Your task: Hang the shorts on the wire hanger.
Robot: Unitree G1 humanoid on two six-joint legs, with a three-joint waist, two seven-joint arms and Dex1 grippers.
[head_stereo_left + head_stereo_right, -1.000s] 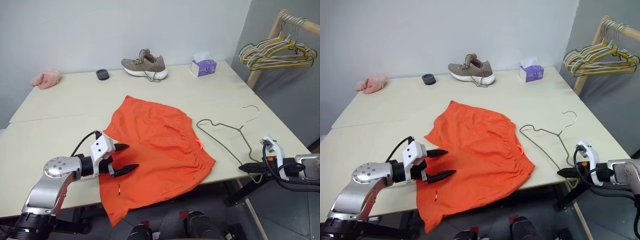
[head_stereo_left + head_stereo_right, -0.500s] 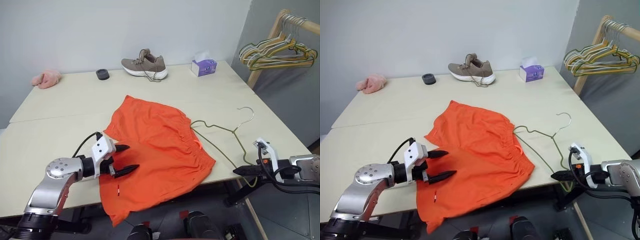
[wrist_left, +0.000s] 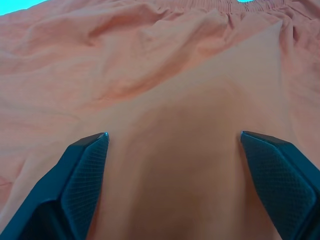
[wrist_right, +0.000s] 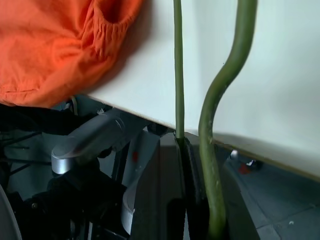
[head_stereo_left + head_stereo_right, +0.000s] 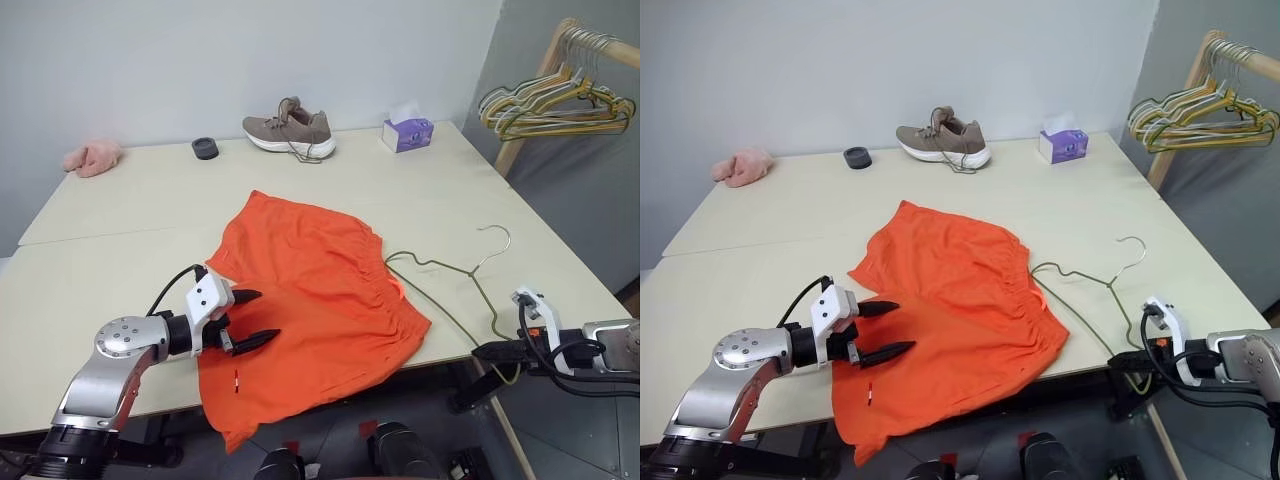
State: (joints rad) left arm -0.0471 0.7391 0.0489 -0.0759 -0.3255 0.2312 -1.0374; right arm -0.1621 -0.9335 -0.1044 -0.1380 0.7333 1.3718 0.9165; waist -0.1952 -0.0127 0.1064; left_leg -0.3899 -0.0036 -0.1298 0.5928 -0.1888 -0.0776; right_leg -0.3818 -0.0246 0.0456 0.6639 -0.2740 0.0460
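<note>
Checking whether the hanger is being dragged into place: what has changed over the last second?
The right gripper, shut on the wire hanger, pulled it toward the shorts; its far corner now meets the waistband. The left gripper stayed open over the shorts, which did not move.

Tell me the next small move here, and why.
Probably slide the wire hanger leftward toward the shorts' waistband. The right gripper is shut on the hanger's corner at the table edge, its far end lies just beside the gathered waistband, and the left gripper hovers open over the fabric, ready to lift it.
</note>
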